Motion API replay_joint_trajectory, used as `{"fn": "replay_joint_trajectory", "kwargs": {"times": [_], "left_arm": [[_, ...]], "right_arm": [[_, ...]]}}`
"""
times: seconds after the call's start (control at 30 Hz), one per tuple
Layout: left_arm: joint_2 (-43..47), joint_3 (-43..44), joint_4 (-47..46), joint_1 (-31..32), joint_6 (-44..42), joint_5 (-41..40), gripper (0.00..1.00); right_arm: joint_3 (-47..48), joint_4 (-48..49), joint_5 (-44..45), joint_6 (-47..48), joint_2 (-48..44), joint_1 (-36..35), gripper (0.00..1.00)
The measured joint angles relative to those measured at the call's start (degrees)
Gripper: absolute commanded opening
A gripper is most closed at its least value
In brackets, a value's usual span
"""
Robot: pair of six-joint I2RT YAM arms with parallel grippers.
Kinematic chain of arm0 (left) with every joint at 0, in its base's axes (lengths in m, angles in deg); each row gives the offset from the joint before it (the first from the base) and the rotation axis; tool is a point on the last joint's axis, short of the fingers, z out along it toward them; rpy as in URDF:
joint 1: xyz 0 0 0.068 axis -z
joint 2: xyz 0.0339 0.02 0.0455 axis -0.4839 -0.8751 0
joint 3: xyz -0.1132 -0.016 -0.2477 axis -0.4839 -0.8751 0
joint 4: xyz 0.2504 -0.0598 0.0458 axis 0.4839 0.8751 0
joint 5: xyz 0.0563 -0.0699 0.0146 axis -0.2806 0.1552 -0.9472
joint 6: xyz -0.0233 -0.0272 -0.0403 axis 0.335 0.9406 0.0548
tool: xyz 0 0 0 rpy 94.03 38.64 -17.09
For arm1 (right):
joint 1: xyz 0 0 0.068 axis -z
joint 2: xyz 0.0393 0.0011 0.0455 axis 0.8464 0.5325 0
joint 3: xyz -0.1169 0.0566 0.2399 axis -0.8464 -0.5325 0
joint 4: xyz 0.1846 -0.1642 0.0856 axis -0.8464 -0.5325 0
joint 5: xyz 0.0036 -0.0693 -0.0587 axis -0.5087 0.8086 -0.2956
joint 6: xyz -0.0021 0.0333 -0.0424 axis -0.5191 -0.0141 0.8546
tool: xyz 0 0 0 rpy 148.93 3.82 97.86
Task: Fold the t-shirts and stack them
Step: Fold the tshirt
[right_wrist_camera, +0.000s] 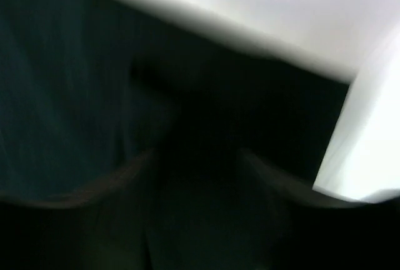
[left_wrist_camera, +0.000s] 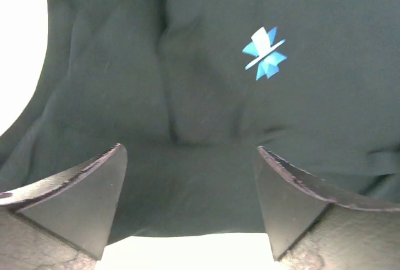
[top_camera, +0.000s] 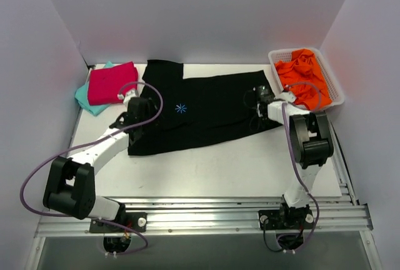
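Observation:
A large black t-shirt (top_camera: pixel 206 110) lies spread flat on the white table, its light-blue asterisk mark (top_camera: pixel 181 108) to the left of middle. My left gripper (top_camera: pixel 139 120) is at the shirt's left edge. In the left wrist view it (left_wrist_camera: pixel 189 150) is open, with the black cloth (left_wrist_camera: pixel 187 82) and its hem between the fingers and the mark (left_wrist_camera: pixel 264 52) ahead. My right gripper (top_camera: pixel 253 104) is over the shirt's right edge. In the blurred right wrist view it (right_wrist_camera: pixel 197 153) looks open over black cloth (right_wrist_camera: pixel 75 95). A folded magenta shirt (top_camera: pixel 112 82) lies on a teal one (top_camera: pixel 89 100) at the back left.
A white basket (top_camera: pixel 334 92) holding crumpled orange shirts (top_camera: pixel 303 73) stands at the back right, close to my right arm. White walls close in the table on the left, back and right. A metal rail (top_camera: pixel 206 210) runs along the near edge.

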Motion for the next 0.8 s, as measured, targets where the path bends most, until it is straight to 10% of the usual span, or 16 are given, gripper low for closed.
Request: {"fn": "replay_joint_trajectory", "kwargs": {"times": [0.07, 0.13, 0.47, 0.8], "left_arm": [[-1.18, -3.5, -1.6, 0.87, 1.22, 0.11, 0.8], [-3.37, -5.66, -2.62, 0.68, 1.81, 0.02, 0.71], [-15.32, -5.88, -11.76, -0.35, 2.73, -0.37, 0.2], [-16.52, -4.13, -10.16, -0.24, 4.9, -1.79, 0.15]], "right_arm": [[-5.27, 4.31, -2.23, 0.0, -1.66, -1.79, 0.1], [-9.42, 10.01, -3.13, 0.22, -2.58, -2.75, 0.0], [-12.0, 21.2, -7.17, -1.01, -1.42, -1.03, 0.0], [-23.02, 20.28, -5.07, -7.89, -10.36, 1.6, 0.0]]}}
